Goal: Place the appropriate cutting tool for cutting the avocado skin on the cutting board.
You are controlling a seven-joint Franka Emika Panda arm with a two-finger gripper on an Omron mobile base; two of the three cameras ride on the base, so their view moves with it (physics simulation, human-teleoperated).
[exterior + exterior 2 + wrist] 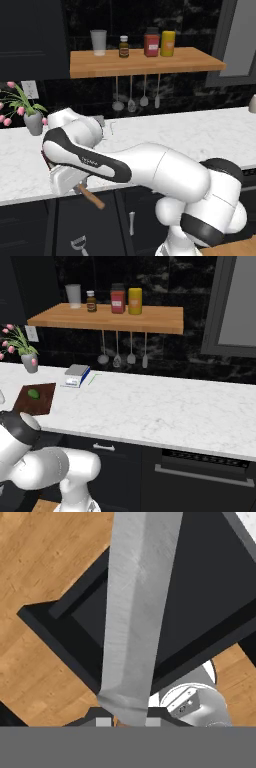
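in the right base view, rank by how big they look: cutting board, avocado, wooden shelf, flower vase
1. wooden shelf
2. cutting board
3. flower vase
4. avocado
The vase stands farther back, so its rank over the avocado is less sure.

- The knife [132, 619], silver-grey blade up close in the hand view, runs lengthwise away from the camera; in the left base view its tan-orange handle [92, 196] slants down below the counter edge.
- The avocado [33, 393], small, rounded and dark green, sits on the board, toward its far side.
- The cutting board [41, 403], dark reddish-brown wood, lies flat on the white marble counter.
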